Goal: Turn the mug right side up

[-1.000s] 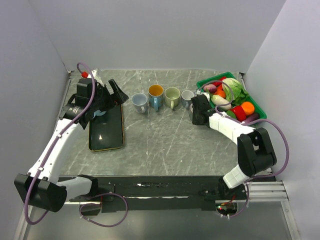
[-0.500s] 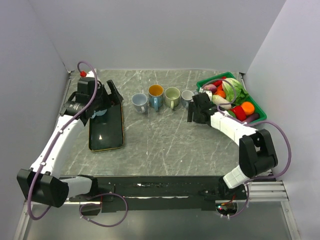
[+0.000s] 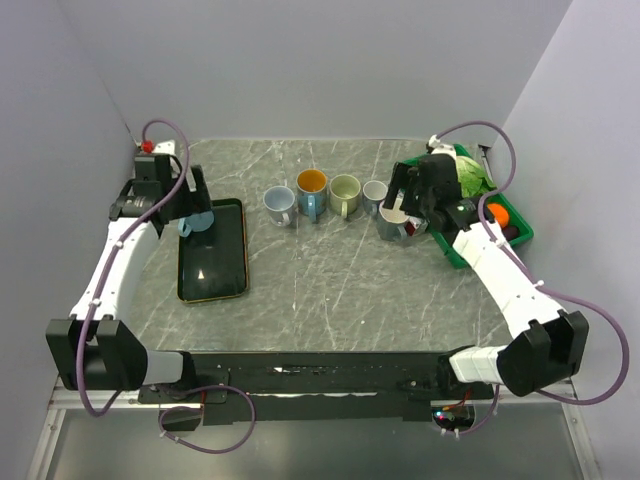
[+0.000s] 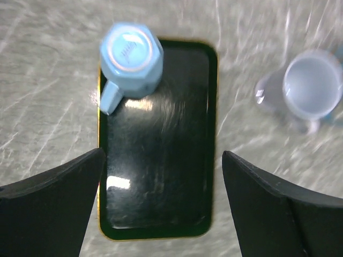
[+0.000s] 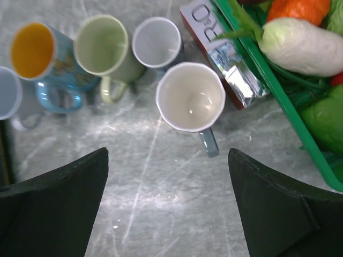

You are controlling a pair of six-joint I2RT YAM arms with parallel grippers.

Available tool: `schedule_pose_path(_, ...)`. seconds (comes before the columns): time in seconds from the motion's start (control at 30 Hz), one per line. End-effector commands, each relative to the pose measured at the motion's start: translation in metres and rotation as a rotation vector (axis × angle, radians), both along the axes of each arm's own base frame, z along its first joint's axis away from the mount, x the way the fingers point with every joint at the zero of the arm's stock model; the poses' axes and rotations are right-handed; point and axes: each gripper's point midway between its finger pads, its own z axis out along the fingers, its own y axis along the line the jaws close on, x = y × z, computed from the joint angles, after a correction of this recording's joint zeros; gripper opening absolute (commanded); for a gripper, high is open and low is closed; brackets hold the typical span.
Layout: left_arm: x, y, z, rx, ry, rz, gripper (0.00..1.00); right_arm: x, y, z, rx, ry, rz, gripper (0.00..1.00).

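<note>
A grey-blue mug [image 5: 190,97] with a cream inside stands right side up on the table, its handle pointing toward the near right. My right gripper [image 5: 167,206] hangs open above it with nothing between the fingers, and the mug [image 3: 393,223] is free of it. A light blue mug [image 4: 130,52] sits upside down at the far end of the black tray [image 4: 161,176]. Above the tray, my left gripper [image 4: 163,206] is open and empty.
Several upright mugs line the back: lavender [image 3: 279,205], orange-lined blue [image 3: 312,192], green [image 3: 345,191] and small grey [image 3: 375,192]. A red-and-silver box [image 5: 214,45] lies beside the green basket [image 3: 452,257] of vegetables at the right.
My right gripper has opened, let go of the grey-blue mug and lifted away toward the back right. My left arm has pulled back and left, uncovering the light blue mug on the tray.
</note>
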Motion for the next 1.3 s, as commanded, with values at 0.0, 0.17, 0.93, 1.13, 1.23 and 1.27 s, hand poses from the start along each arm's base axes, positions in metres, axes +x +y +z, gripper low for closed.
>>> schedule_pose_path(0.0,0.006,-0.017,-0.013,0.043,-0.011,-0.216,0.96,-0.003,0.005,0.025,0.064,-0.007,0.034,0.98)
schedule_pose_path(0.17,0.004,-0.011,-0.035,0.094,0.044,-0.24,0.96,0.003,0.01,0.032,0.083,-0.007,0.053,0.98)
schedule_pose_path(0.93,0.034,0.043,-0.131,0.192,0.221,-0.081,0.96,0.013,0.032,0.023,0.16,0.055,0.118,0.91)
schedule_pose_path(1.13,0.054,0.047,-0.137,0.176,0.233,-0.057,0.85,0.014,0.036,0.02,0.188,0.058,0.12,0.89)
schedule_pose_path(1.23,0.06,0.048,-0.133,0.178,0.223,-0.055,0.72,0.014,0.037,0.018,0.195,0.061,0.12,0.88)
schedule_pose_path(1.27,0.06,0.048,-0.133,0.179,0.221,-0.053,0.7,0.014,0.037,0.018,0.196,0.061,0.119,0.88)
